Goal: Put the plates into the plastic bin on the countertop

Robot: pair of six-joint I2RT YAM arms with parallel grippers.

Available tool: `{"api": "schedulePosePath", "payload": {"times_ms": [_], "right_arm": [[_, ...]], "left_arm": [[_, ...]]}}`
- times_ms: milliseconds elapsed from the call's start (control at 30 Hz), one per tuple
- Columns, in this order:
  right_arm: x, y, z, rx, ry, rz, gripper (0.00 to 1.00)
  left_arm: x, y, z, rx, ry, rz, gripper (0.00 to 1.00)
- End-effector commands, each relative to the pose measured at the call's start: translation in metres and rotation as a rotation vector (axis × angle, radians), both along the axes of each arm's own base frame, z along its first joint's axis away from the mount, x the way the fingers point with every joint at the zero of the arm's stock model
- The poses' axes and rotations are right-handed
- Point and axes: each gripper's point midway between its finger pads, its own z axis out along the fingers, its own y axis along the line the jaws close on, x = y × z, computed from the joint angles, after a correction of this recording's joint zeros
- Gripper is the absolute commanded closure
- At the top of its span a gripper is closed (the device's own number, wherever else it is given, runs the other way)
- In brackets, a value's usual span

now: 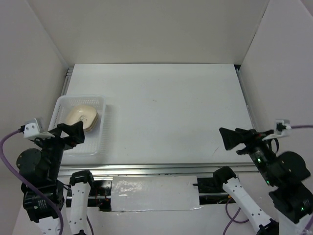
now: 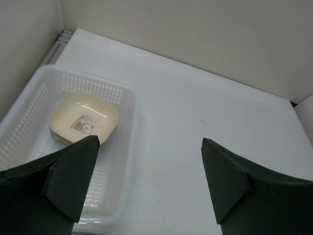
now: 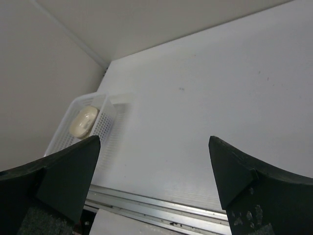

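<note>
Plates (image 1: 82, 117) lie stacked inside the bin (image 1: 102, 128). A cream one with a small dark print at its centre is on top, and the edges of others show beneath it. How many there are cannot be told.

Nearest, the two arm bases stand at the table's front edge with a metal rail (image 1: 171, 169) running just beyond them. The left claw (image 1: 71, 131) hangs over the near half of the bin with its fingers spread wide and nothing between them; in its own camera the stack shows just past its left finger (image 2: 73, 176). The right claw (image 1: 229, 141) is at the near right of the countertop (image 1: 171, 107), well apart from the bin. It too is released and bare, with white surface showing between its fingers (image 3: 68, 171).

Farther on, the bin rests on the left side of the countertop, close to the left wall, and the stack sits in its far half. Beyond lies the bare white surface, then the back wall (image 1: 146, 29).
</note>
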Motion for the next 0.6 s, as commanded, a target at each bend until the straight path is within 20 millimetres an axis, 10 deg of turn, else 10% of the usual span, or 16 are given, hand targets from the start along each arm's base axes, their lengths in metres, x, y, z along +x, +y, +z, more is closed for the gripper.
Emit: {"api": "schedulePosePath", "payload": {"times_ms": [0, 267, 567], "right_arm": [[-0.034, -0.019, -0.018, -0.084, 0.049, -0.006, 0.00], [-0.078, -0.047, -0.020, -0.141, 0.009, -0.041, 0.00], [-0.075, -0.050, -0.021, -0.108, -0.003, -0.071, 0.00]], "left_arm": [[-0.002, 0.007, -0.050, -0.123, 0.142, 0.071, 0.01], [-0.025, 0.034, -0.073, -0.165, 0.163, 0.266, 0.01], [-0.028, 0.040, -0.074, -0.145, 0.161, 0.292, 0.01]]}}
